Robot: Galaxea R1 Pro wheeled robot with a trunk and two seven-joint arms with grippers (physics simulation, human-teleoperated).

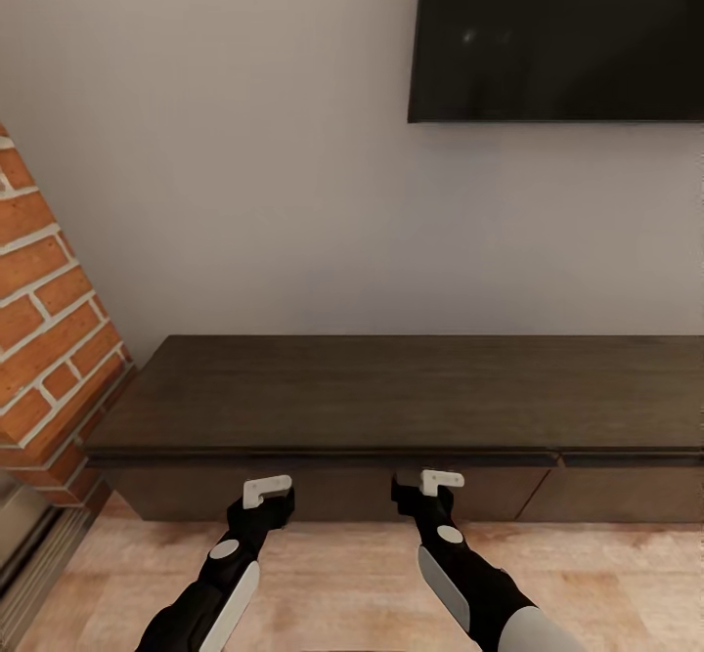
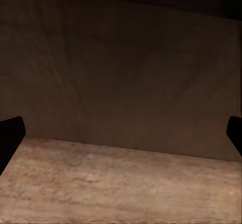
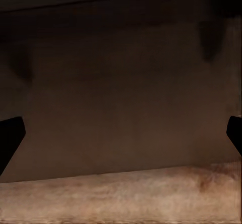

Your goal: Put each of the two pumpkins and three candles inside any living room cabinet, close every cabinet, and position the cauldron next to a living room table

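The robot faces the long dark-brown cabinet (image 1: 391,408) under the wall television (image 1: 557,34), its drawer fronts all looking shut. The left gripper (image 1: 266,492) and right gripper (image 1: 435,484) hover near those fronts, fingers spread and empty. Judging by this, stowing may remain undone.

Head view: even, soft light is falling on the wall (image 1: 244,144); faint glare is showing on the television (image 1: 557,36). The cabinet (image 1: 391,398) front below its top is lying shadowed. Wrist views are rendering dim, blurred, grainy.
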